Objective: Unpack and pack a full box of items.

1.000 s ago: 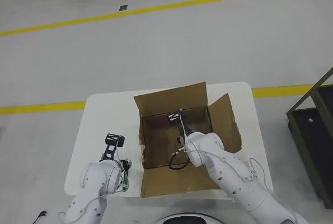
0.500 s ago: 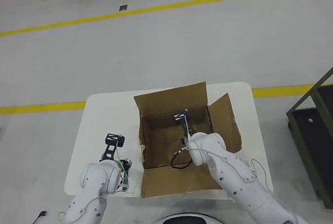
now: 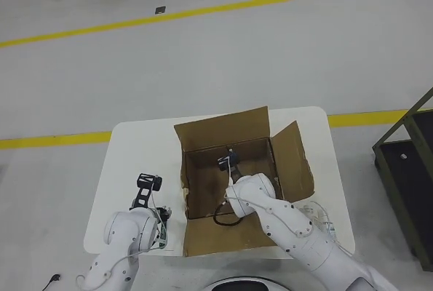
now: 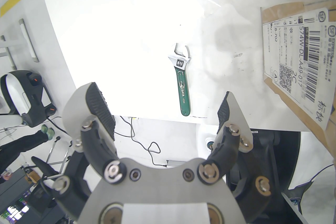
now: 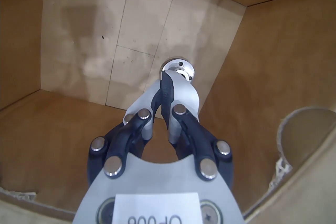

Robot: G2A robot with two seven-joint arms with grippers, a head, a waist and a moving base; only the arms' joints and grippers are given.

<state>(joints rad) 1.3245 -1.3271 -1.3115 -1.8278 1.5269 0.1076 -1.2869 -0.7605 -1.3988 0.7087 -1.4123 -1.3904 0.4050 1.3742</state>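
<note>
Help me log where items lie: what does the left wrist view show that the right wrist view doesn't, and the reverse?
Left wrist view: a green-handled wrench lying on the white table near its edge, beside the labelled outer wall of the cardboard box, with the left gripper open over the table. Right wrist view: a round metal flanged part on the box floor, with the right gripper shut, tips right at it; whether it grips the part is unclear. Both: the cardboard box, its outside in one, its inside in the other.
</note>
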